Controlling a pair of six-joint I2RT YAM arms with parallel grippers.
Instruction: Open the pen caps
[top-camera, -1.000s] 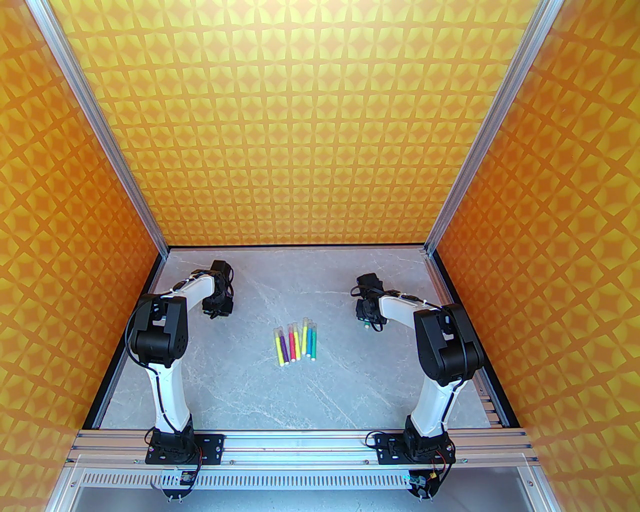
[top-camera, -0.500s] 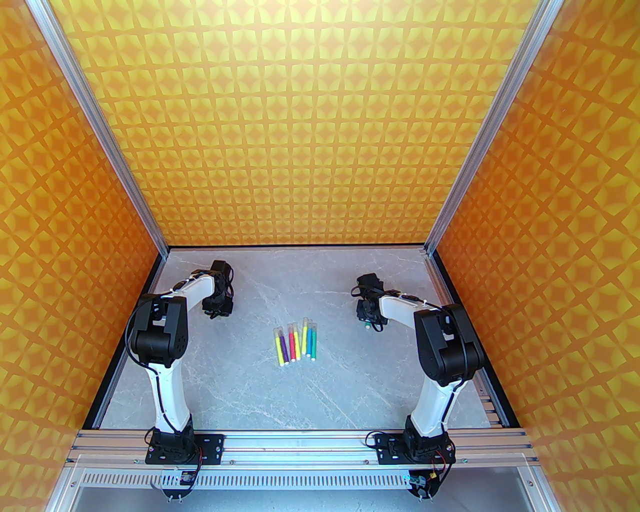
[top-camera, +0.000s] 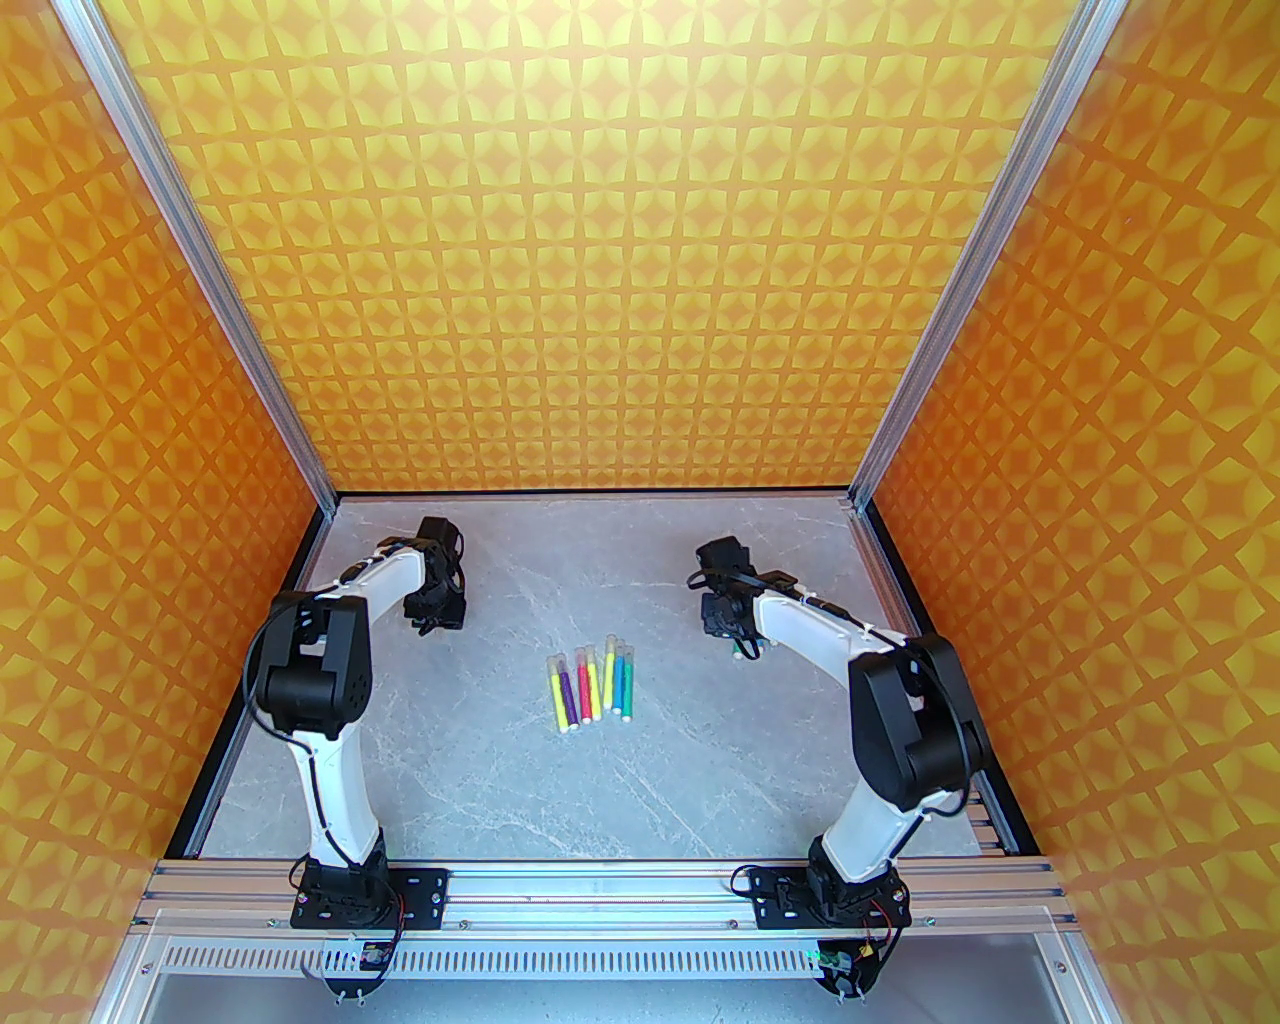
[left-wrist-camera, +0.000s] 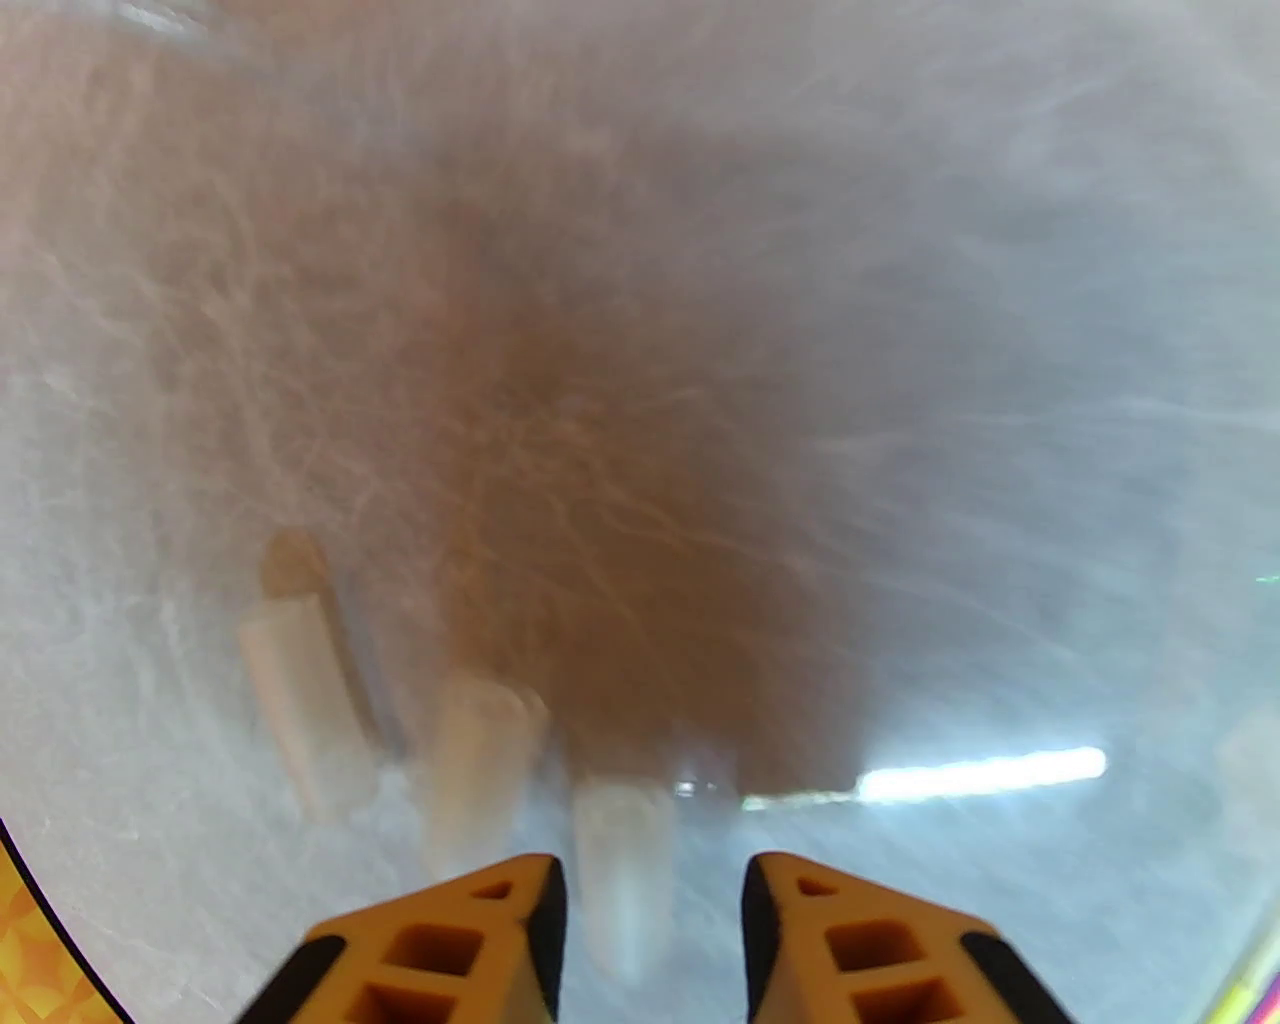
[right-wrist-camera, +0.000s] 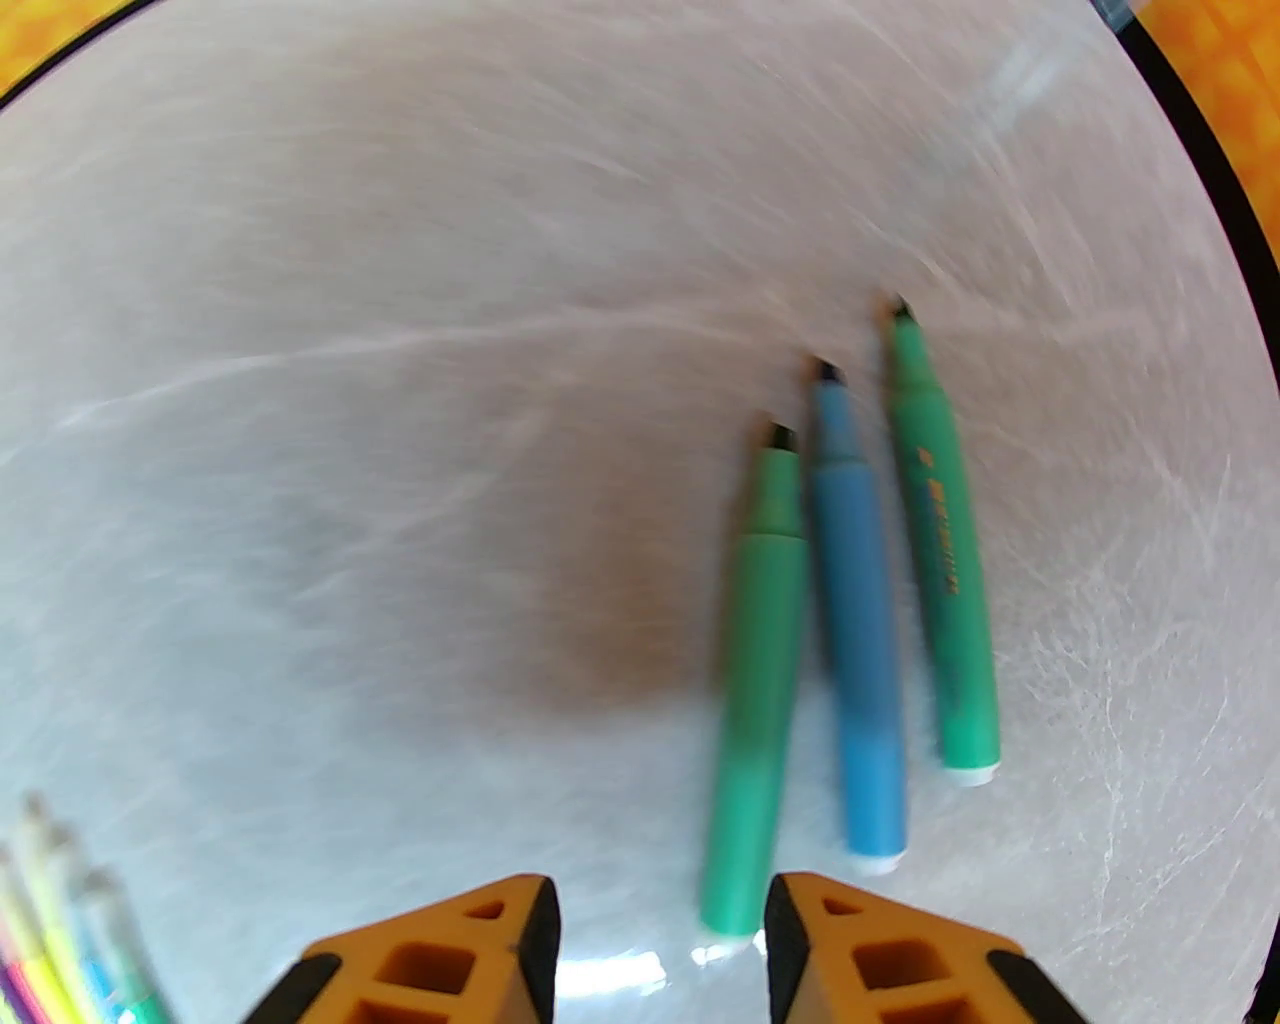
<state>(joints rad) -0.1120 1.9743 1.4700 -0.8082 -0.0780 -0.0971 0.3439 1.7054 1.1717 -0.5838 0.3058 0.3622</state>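
Several capped pens (top-camera: 590, 688) lie in a row at the table's middle, clear caps pointing away; their cap ends also peek in at the lower left of the right wrist view (right-wrist-camera: 50, 930). Three uncapped pens, two green (right-wrist-camera: 760, 680) (right-wrist-camera: 945, 560) and one blue (right-wrist-camera: 855, 620), lie just ahead of my open right gripper (right-wrist-camera: 660, 930), which holds nothing. Three loose clear pen caps (left-wrist-camera: 300, 700) (left-wrist-camera: 480, 770) (left-wrist-camera: 620, 870) lie on the table by my open left gripper (left-wrist-camera: 650, 920); the nearest cap reaches into the gap between the fingers, untouched. From above, the left gripper (top-camera: 435, 612) is left of the middle and the right gripper (top-camera: 733, 640) right of it.
The grey marble table (top-camera: 520, 780) has free room in front of the pens. Metal frame posts and a black edge (top-camera: 880, 570) border it on both sides, with orange patterned walls all round.
The right arm's elbow swung outward and toward the near edge, and its wrist shifted slightly left and back. The left arm edged a little left. The pens have not moved.
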